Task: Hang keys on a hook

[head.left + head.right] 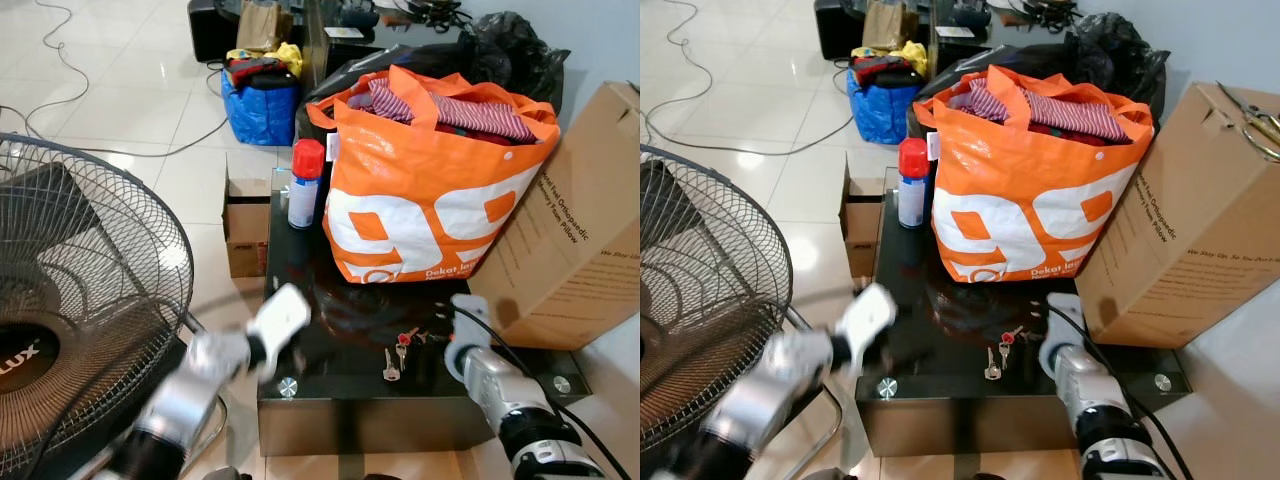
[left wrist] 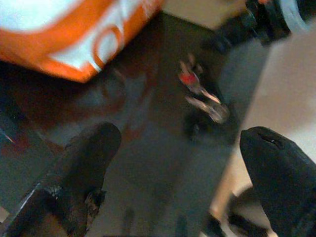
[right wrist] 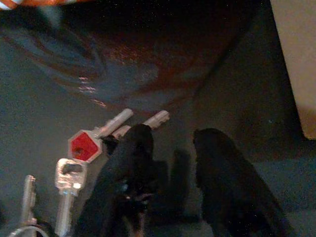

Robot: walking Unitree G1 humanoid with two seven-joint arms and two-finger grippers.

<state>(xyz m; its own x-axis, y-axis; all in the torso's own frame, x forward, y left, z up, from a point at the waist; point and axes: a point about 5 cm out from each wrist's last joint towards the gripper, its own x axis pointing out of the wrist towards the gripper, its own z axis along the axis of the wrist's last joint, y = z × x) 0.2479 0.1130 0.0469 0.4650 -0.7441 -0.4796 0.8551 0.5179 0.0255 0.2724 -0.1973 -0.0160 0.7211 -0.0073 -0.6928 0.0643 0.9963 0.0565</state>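
1. Right gripper [image 3: 168,168] is down on the black table [image 1: 330,395], its fingers a little apart with nothing between them, one fingertip right beside the keys [image 3: 81,153].
2. Left gripper [image 2: 177,163] hovers over the table's front left part, blurred, fingers spread wide and empty.
3. Keys lie flat on the table near its front edge, in front of the orange bag [image 1: 430,190]; one has a red head.
4. Orange bag stands on the table, stuffed with striped cloth.
5. Spray can [image 1: 305,185] with a red cap stands on the table left of the bag.
6. Cardboard box [image 1: 580,230] leans at the table's right side.
7. Fan [image 1: 80,300] stands left of the table.
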